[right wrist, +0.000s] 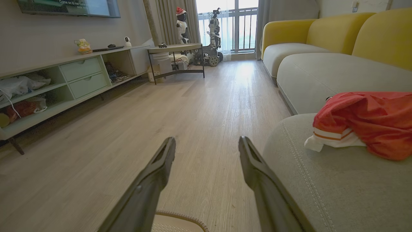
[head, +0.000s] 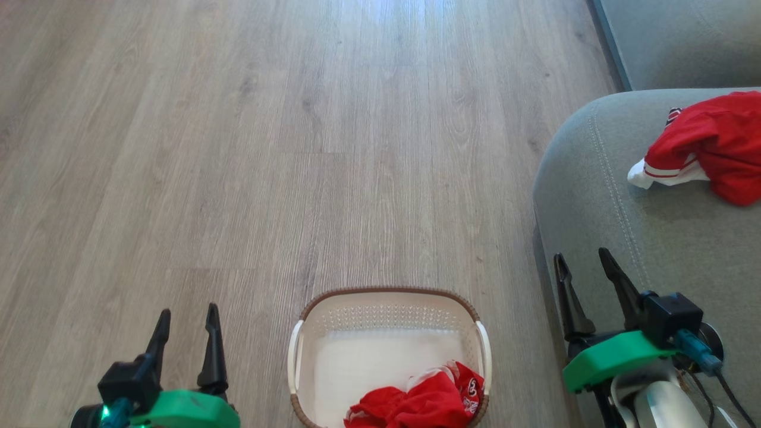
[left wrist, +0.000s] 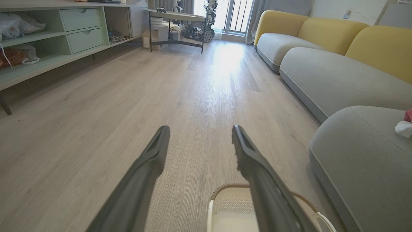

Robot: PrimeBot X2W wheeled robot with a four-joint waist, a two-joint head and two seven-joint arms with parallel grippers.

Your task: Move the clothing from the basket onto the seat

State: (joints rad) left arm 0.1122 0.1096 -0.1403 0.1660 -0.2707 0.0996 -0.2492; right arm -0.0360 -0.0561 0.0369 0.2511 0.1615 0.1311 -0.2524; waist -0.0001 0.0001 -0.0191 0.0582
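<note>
Red clothing (head: 425, 404) is lying in the basket (head: 380, 312). I am holding my left gripper (head: 188, 310) and right gripper (head: 581, 255) wide open, empty, for grabbing it.

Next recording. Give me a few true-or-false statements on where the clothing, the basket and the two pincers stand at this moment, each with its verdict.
1. A red garment lies on the grey seat. True.
2. The basket is empty. False: a second red garment lies in it.
3. The basket stands on the seat. False: it stands on the wood floor, beside the seat.
4. The left pincer is shut on cloth. False: it is open and holds nothing.
5. The right pincer is open and holds nothing. True.
</note>
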